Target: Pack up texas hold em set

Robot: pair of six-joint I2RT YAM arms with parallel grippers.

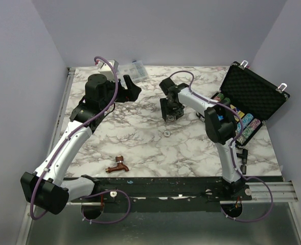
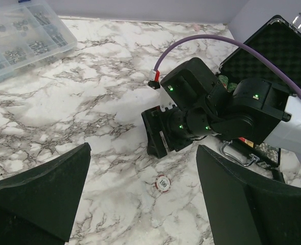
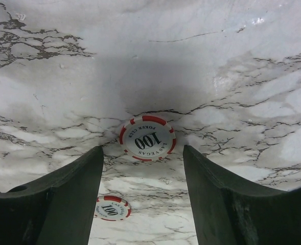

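The black foam-lined case (image 1: 255, 92) lies open at the right, with rows of multicoloured chips (image 1: 243, 125) in its base. My right gripper (image 1: 170, 113) points down at the marble, open. In the right wrist view a red-and-white "100" chip (image 3: 147, 138) lies flat just beyond the fingertips of this gripper (image 3: 142, 149), and a second "100" chip (image 3: 111, 207) lies by the left finger (image 3: 63, 204). The top view shows both loose chips (image 1: 167, 133). My left gripper (image 1: 132, 92) hovers open and empty to the left, and its view (image 2: 142, 148) shows one chip (image 2: 162, 182) and the case (image 2: 273, 51).
A clear plastic compartment box (image 1: 132, 69) sits at the back edge, also in the left wrist view (image 2: 22, 41). A copper faucet (image 1: 118, 166) lies near the front edge. The case's silver handle (image 2: 237, 153) faces the table's middle. Purple walls close in the table.
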